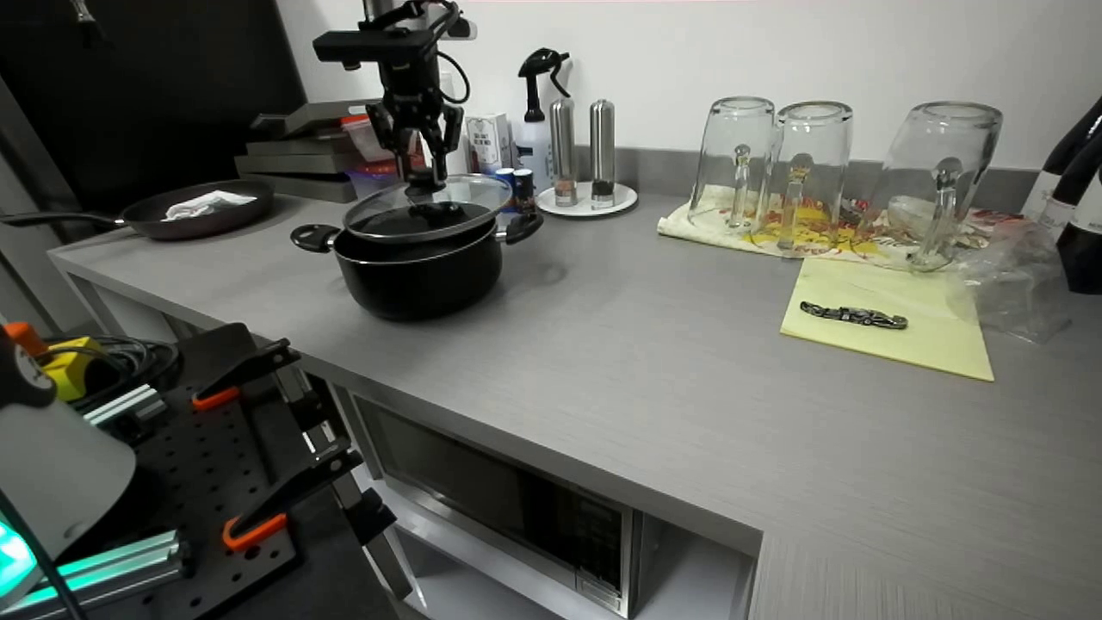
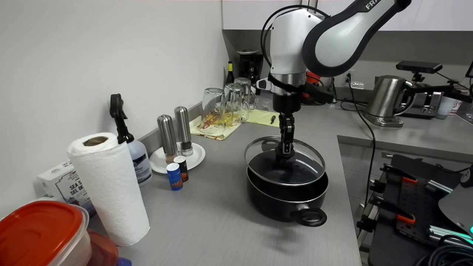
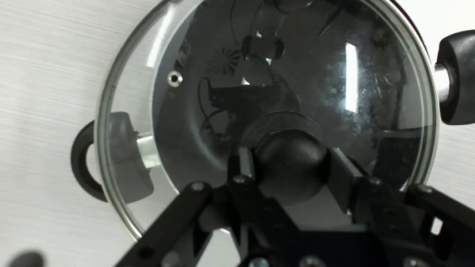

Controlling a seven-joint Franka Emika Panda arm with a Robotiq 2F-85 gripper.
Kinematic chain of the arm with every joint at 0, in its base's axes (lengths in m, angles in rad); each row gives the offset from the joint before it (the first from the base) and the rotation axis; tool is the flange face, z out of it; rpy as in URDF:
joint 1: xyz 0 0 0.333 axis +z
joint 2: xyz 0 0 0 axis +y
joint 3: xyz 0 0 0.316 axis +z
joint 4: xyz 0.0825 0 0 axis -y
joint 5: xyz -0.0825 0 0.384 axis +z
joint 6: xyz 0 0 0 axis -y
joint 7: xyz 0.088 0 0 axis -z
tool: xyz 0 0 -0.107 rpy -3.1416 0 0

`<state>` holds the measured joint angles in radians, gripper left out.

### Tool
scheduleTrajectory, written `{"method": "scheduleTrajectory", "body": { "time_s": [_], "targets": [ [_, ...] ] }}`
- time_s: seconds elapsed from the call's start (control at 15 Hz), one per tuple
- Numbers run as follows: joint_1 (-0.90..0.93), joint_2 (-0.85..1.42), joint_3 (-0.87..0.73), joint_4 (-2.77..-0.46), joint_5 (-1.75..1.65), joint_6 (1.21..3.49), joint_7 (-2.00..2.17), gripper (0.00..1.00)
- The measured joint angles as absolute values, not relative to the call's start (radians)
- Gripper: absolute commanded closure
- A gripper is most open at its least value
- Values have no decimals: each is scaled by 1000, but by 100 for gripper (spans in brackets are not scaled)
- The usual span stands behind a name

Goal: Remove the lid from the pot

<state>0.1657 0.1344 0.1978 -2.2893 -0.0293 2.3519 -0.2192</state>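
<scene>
The round glass lid [image 1: 472, 205] with a metal rim is held just above the black pot [image 1: 420, 284]; a gap shows between its rim and the pot's rim in both exterior views. The lid [image 2: 305, 168] looks slightly tilted in an exterior view, and the pot [image 2: 271, 203] stands on the counter below it. My gripper [image 1: 422, 175], also seen in an exterior view [image 2: 285, 149], points down. In the wrist view the gripper [image 3: 291, 167] is shut on the lid's dark knob [image 3: 291, 157]. The lid [image 3: 308, 70] covers most of that view, with the pot's handles [image 3: 460, 79] showing beyond it.
A frying pan [image 1: 198, 211] is at the counter's far left in an exterior view. Pepper mills [image 2: 181, 127] on a white plate [image 2: 199, 153], small shakers [image 2: 174, 177] and a paper towel roll [image 2: 111, 192] are near the wall. Glass mugs [image 1: 732, 164] stand on a cloth.
</scene>
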Motion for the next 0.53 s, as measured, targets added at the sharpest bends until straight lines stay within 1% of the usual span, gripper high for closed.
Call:
{"method": "scheduleTrajectory", "body": {
  "time_s": [0.53],
  "targets": [
    [82, 95, 107, -2288, -29, 2352, -216, 75]
  ]
}}
